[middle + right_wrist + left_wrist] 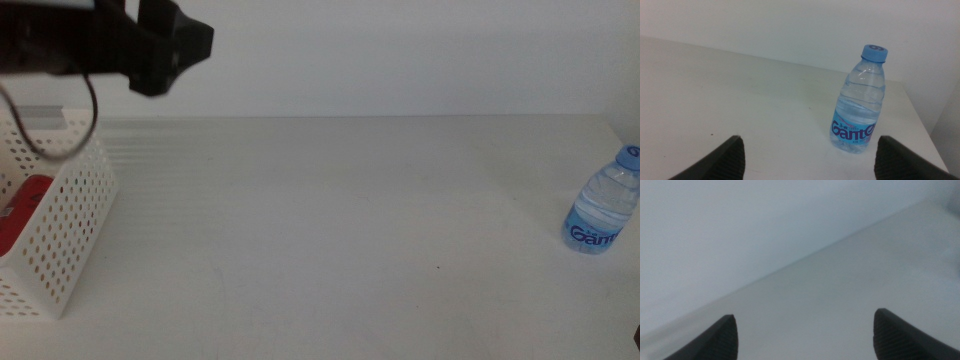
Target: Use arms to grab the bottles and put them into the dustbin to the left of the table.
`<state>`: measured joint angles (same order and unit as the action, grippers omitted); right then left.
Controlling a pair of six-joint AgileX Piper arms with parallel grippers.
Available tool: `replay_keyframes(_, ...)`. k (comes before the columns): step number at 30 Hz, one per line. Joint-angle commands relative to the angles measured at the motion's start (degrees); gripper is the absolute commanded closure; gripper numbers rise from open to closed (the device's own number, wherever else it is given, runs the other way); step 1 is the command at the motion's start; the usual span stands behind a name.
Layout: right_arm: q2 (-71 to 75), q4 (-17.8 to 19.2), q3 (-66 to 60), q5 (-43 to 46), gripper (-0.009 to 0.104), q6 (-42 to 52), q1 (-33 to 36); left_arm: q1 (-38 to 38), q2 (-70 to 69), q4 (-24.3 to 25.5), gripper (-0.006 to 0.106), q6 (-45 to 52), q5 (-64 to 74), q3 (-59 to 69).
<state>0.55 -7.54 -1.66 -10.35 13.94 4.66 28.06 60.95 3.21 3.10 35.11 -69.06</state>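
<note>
Bottle [603, 214] with a blue cap and blue label stands upright on the bench [350, 230] near its right edge, alone, well apart from the bin. In the right wrist view the same bottle [859, 102] stands ahead of the right hand [807, 157], a little to one side of the gap; the two dark jaws are spread wide and hold nothing, and they do not touch the bottle.

Bin [55, 235], a white perforated basket, sits at the left edge of the bench. Something red [22, 212] lies inside it, seen over the rim and partly through the holes; what it is cannot be told for sure.

Left arm [110, 40] hangs above the bin at the upper left of the middle view, with a black cable looping down toward the basket. In the left wrist view the left hand [805, 335] has its jaws wide apart and empty, with only the plain white bench surface [850, 290] and wall beyond them, all blurred.
</note>
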Motion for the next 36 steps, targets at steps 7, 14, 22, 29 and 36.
replay_keyframes(7,1.6,0.4,0.5,4.0,0.027,0.9,-0.3,1.2,-10.9,-5.0,0.015,-1.3,-15.3,15.7)
replay_keyframes(14,1.6,0.4,0.5,4.0,0.027,0.9,-0.3,1.4,-20.2,-7.9,0.015,-1.7,-14.8,25.8)
replay_keyframes(22,1.6,0.4,0.5,4.0,0.027,0.9,-0.3,9.0,-31.1,-8.1,0.015,-1.7,-15.1,36.3)
replay_keyframes(29,1.6,0.4,0.5,4.0,0.027,0.9,-0.3,14.1,-35.4,-8.1,0.015,-1.7,-18.9,41.7)
replay_keyframes(36,1.6,0.4,0.5,4.0,0.027,0.9,-0.3,14.1,-35.3,-8.0,0.015,-1.7,-20.7,41.9)
